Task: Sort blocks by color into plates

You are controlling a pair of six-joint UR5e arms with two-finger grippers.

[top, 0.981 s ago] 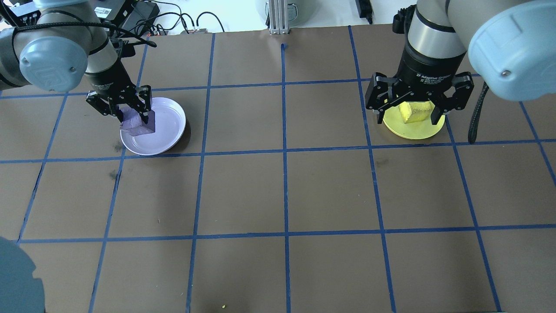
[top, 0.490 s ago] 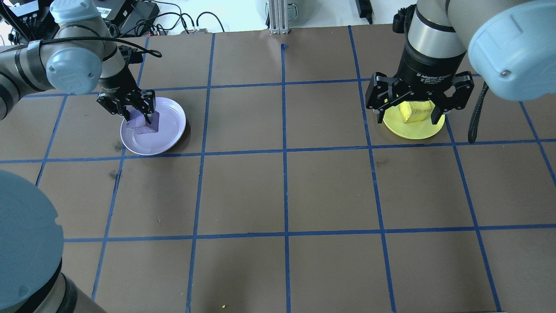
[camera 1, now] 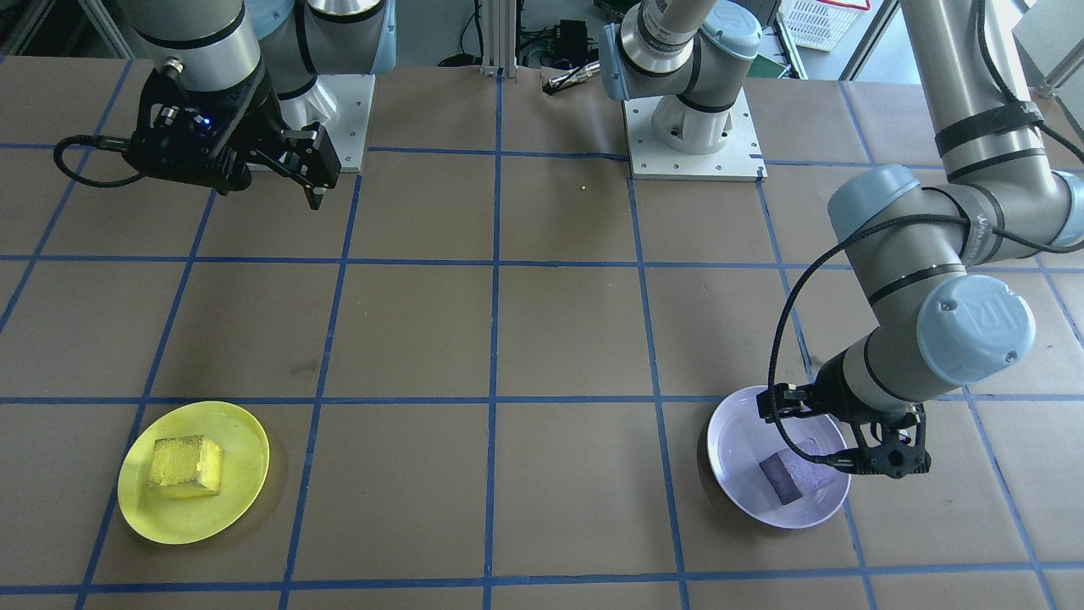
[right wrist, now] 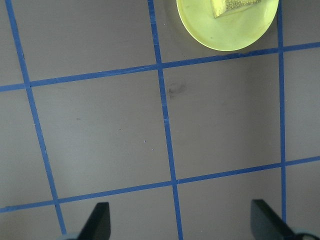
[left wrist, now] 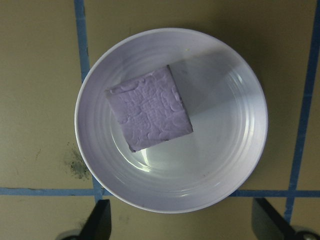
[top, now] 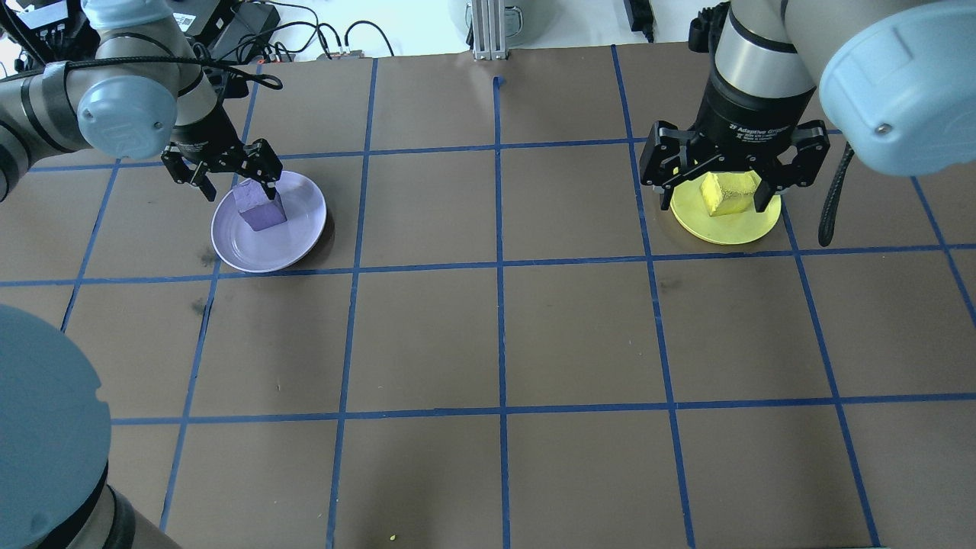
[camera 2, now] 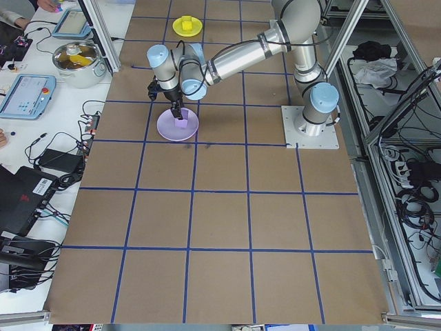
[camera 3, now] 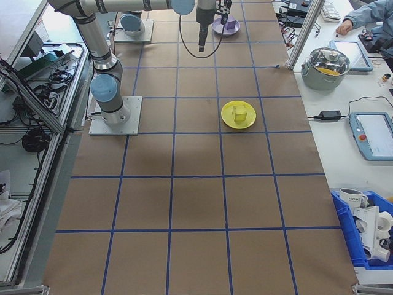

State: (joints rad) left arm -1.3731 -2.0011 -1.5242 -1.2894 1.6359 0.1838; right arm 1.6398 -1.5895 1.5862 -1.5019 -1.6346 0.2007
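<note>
Left gripper (top: 232,174): you see it spread wide, empty, directly above the pale purple foam cube (top: 259,207) lying in the lavender round plastic plate (top: 301,236).
Right gripper (top: 720,187): spread wide, empty, high over the counter (top: 503,335).

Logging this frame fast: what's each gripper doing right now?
Left gripper: open, empty, above the purple block in the lavender plate.
Right gripper: open, empty.
</note>
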